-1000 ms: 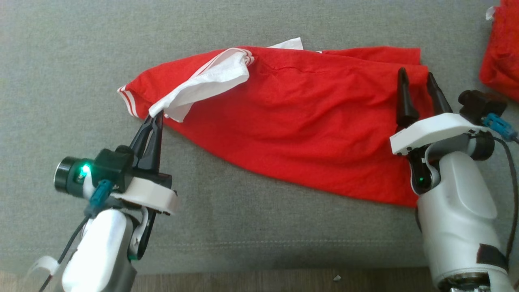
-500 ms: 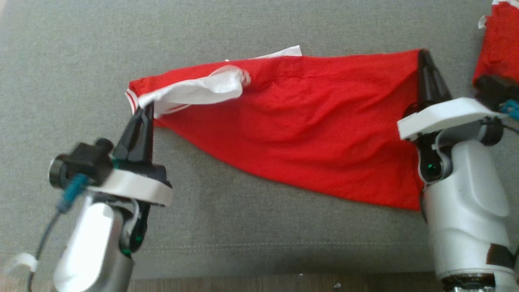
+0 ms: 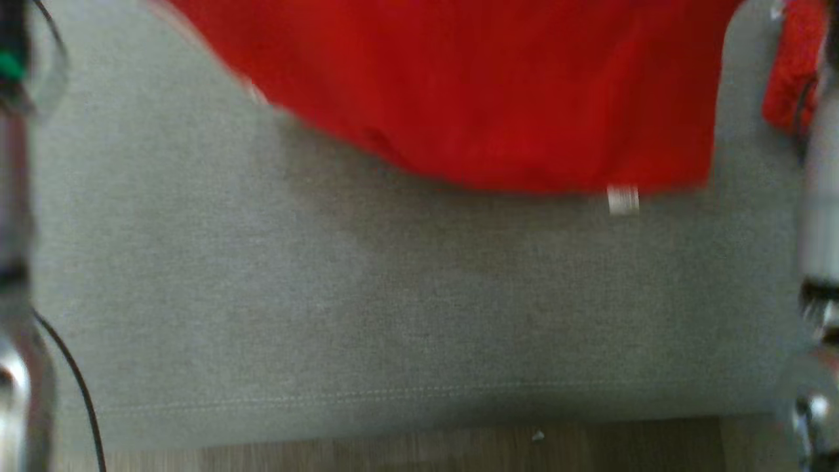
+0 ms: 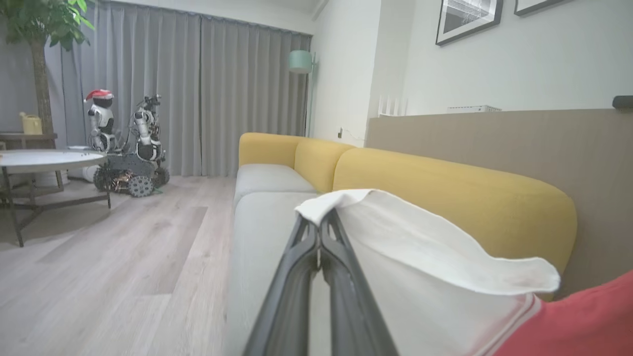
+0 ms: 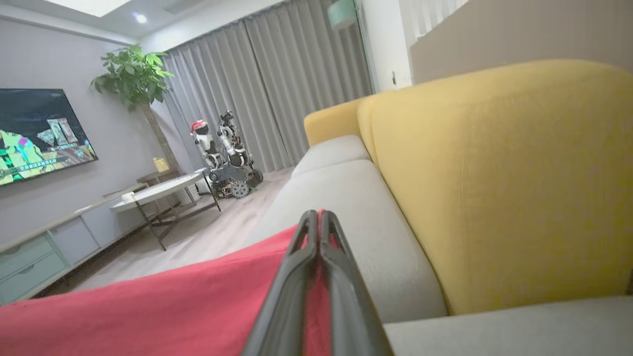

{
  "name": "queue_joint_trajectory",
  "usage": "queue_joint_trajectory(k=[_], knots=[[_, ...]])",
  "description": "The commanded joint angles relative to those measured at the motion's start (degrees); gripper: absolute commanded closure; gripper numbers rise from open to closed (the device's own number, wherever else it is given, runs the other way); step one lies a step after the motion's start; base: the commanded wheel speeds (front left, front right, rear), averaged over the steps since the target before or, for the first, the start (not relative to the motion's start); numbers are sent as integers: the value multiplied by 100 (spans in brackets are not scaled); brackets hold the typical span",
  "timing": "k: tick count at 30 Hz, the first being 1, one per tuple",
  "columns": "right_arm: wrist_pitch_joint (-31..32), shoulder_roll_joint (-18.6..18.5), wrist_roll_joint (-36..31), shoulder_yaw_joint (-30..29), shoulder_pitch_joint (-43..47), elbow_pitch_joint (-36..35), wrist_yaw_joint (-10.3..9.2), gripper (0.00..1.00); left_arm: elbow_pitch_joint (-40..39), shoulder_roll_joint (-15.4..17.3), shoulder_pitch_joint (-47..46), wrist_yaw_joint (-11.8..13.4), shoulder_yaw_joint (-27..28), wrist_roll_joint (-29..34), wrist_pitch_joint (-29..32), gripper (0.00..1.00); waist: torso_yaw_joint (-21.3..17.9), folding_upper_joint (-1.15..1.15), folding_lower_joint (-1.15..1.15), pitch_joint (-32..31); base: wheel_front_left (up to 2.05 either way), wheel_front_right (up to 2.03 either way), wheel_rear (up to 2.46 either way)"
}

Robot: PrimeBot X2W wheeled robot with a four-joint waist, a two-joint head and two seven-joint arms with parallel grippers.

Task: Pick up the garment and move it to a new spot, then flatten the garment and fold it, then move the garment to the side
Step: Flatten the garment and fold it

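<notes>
The soft, light red garment hangs limp over the grey sofa seat, left tool clamped on its white flap, right tool on a red edge, so corner holds should spread it.

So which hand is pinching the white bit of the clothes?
The left hand: it clamps the white part of the garment, while the right hand pinches plain red cloth.

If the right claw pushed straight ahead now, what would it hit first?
Past the red garment it grips, the right claw aims along the grey seat cushion; likely that cushion first, else the yellow backrest. Depth is unclear.
</notes>
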Motion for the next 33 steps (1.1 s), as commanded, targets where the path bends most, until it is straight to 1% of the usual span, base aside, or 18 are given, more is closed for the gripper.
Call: queue_joint_trajectory(k=[1, 3, 4, 5, 9, 11, 13, 15, 17, 19, 24, 26, 29, 31, 33], knots=[[5, 17, 114, 166, -609, -101, 25, 100, 33, 420, -811, -19, 123, 96, 9, 100, -130, 0, 0, 396, 0, 0, 0], [-192, -13, 76, 247, -1181, 25, 25, 100, 340, 513, -1559, -25, 8, 261, -129, 100, -203, 0, 0, 617, 0, 0, 0], [-192, -13, 76, 247, -1181, 25, 25, 100, 340, 513, -1559, -25, 8, 261, -129, 100, -203, 0, 0, 617, 0, 0, 0], [-323, -5, 47, 258, -1444, 123, 25, 100, 507, 551, -1913, -26, -46, 374, -249, 100, -244, 0, 0, 706, 0, 0, 0], [-1075, -65, -201, 271, -2430, 599, 25, 100, 1093, 588, -3200, 6, -185, 844, -1028, 100, -321, 0, 0, 972, 0, 0, 0], [-1480, -124, -405, 319, -2780, 775, 25, 100, 1287, 586, -3693, 4, -224, 1023, -1284, 100, -295, 0, 0, 1069, 0, 0, 0], [-1800, -199, -553, 337, -3027, 942, 25, 100, 1336, 524, -3991, -1, -174, 1068, -1388, 100, -206, 0, 0, 1158, 0, 0, 0], [-1998, -234, -592, 396, -3118, 1111, 25, 100, 1093, 465, -3991, -16, -108, 1063, -1404, 100, -100, 0, 0, 1224, 0, 0, 0], [-2101, -272, -587, 537, -3058, 1246, 25, 100, 799, 420, -3661, -30, -44, 980, -1407, 100, 7, 0, 0, 1303, 0, 0, 0], [-2190, -312, -540, 700, -2847, 1394, 25, 100, 533, 421, -3100, -36, -53, 833, -1408, 100, 96, 0, 0, 1330, 0, 0, 0], [-2329, -401, -160, 1052, -2005, 1881, 25, 100, -114, 393, -1148, -39, -231, 380, -1409, 100, 247, 0, 0, 1300, 0, 0, 0], [-2373, -442, 4, 1180, -1589, 2061, 25, 100, -347, 331, -336, -39, -300, 255, -1409, 100, 288, 0, 0, 1243, 0, 0, 0], [-2414, -492, 312, 1248, -942, 2323, 25, 100, -584, 186, 814, -39, -430, 80, -1409, 100, 331, 0, 0, 1080, 0, 0, 0], [-2433, -487, 557, 1248, -518, 2419, 25, 100, -709, 92, 1501, -40, -409, -84, -1410, 100, 327, 0, 0, 934, 0, 0, 0], [-2446, -472, 790, 1273, -111, 2433, 25, 100, -816, 64, 2151, -40, -445, -224, -1410, 100, 310, 0, 0, 761, 0, 0, 0]])
